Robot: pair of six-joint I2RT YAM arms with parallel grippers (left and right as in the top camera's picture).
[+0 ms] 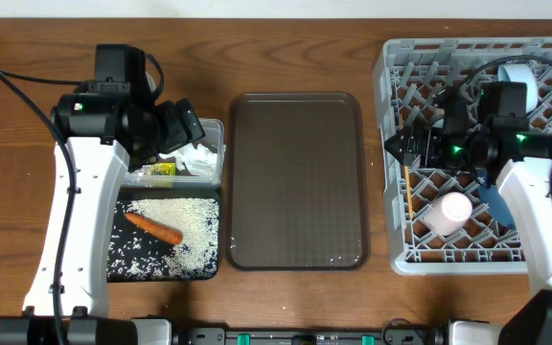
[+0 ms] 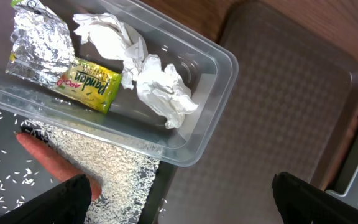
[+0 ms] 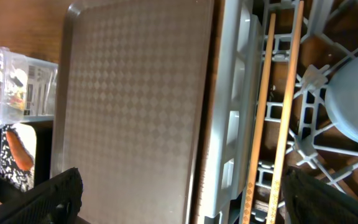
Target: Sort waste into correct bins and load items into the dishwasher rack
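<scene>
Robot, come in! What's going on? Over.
Left gripper open, empty. Right gripper open above rack. Chopsticks lying in rack. Nothing blocking. Over.

Brown tray (image 1: 295, 182) (on wooden table (image 1: 286, 57))

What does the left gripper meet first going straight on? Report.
Probably the clear tub, its corner rim ahead of the open left gripper; depth is unclear, so perhaps the brown tray beside it.

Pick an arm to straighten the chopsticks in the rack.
Right: its open tool hangs over the rack, above the chopsticks; the left tool sits over the clear tub, across the brown tray.
</scene>
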